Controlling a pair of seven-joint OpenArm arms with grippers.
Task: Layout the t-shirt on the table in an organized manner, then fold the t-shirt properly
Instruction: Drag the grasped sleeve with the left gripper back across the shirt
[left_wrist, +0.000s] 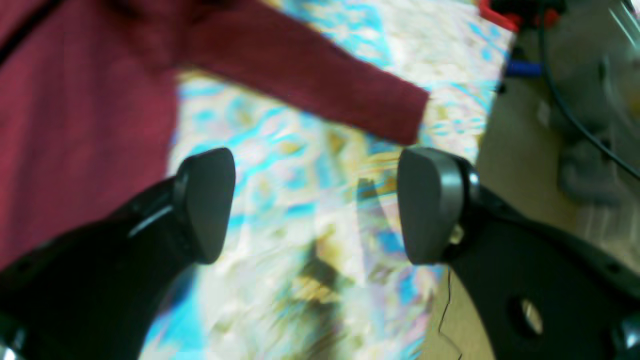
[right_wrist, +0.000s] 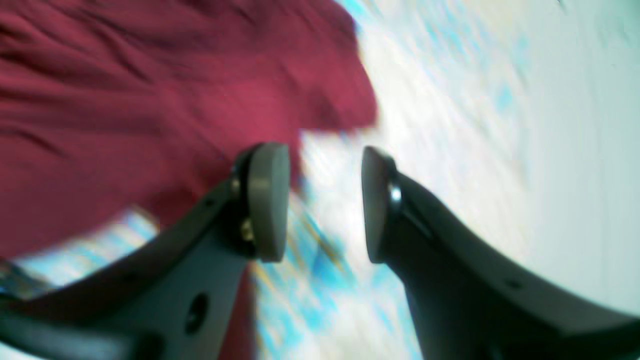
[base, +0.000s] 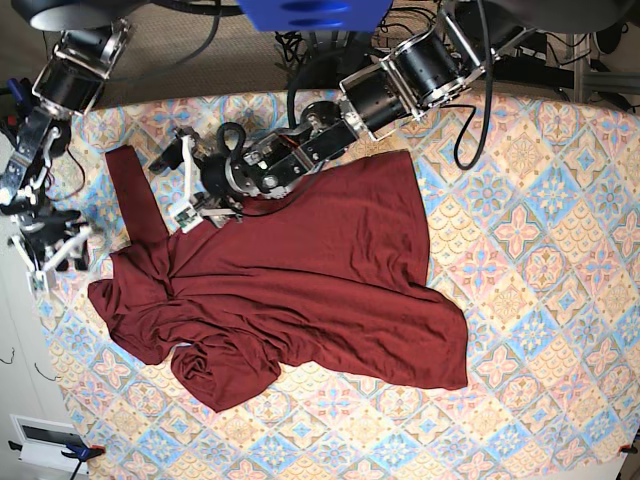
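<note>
Still the laying-out step: both the left gripper (left_wrist: 316, 205) and the right gripper (right_wrist: 325, 205) stand open and empty, the t-shirt (base: 300, 290) crumpled beyond their jaws on the table (base: 540, 230), so next needs gripping an edge.

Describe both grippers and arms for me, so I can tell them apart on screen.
The left gripper has black curved fingers with rounded dark grey pads. The right gripper looks alike: dark fingers, lighter grey flat pads. The left arm is black and silver cylindrical segments, with black cables looping beside it.
</note>
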